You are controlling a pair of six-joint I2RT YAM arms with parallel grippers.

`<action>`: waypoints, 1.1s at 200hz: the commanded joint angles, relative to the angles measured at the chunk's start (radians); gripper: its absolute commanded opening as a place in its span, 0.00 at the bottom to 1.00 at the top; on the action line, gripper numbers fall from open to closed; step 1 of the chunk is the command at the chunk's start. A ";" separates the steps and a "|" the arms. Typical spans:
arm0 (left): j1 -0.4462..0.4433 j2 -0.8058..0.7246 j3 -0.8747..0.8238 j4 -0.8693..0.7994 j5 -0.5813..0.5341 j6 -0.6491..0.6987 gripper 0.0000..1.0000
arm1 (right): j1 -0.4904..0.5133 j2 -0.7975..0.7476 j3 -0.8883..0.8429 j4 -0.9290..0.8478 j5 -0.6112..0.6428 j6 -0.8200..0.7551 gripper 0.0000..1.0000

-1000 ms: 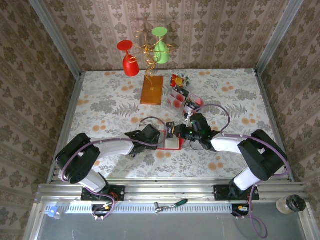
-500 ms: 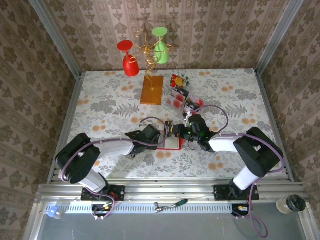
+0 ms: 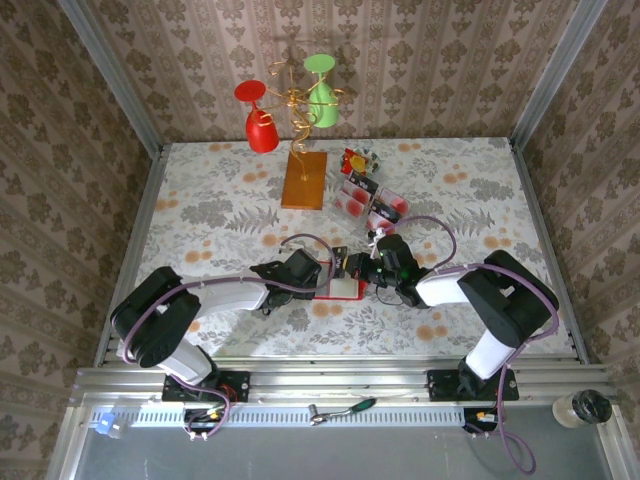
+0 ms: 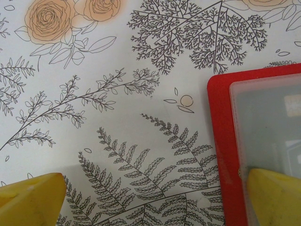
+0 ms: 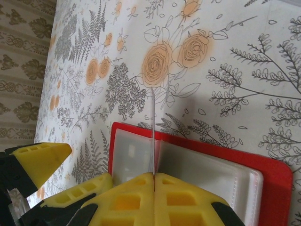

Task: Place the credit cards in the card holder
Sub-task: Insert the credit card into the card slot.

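Just below your right hand [image 5: 154, 175], clamped on a card [image 5: 153, 117], lies the holder [image 5: 277, 188]; come in crooked and the card skids off. Your left hand [image 4: 153, 195] is spread apart beside it.

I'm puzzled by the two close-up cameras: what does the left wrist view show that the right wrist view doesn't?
Left wrist view: a straight-down look at the card holder, its corner and clear window. Right wrist view: the right gripper shut on a credit card, seen edge-on over the holder. Both: the red holder, the flowered table cover, and the open left gripper.
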 commanded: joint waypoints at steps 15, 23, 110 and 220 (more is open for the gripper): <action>-0.007 -0.007 -0.023 -0.063 -0.019 -0.016 1.00 | 0.009 0.023 -0.008 0.048 0.014 0.015 0.00; -0.006 -0.008 -0.022 -0.062 -0.019 -0.015 1.00 | 0.010 0.025 -0.008 0.047 0.013 0.016 0.00; -0.007 -0.012 -0.024 -0.064 -0.023 -0.015 1.00 | 0.016 0.040 -0.022 0.051 0.006 0.027 0.00; -0.007 -0.015 -0.028 -0.066 -0.026 -0.016 1.00 | 0.037 0.054 -0.034 0.040 -0.008 0.051 0.00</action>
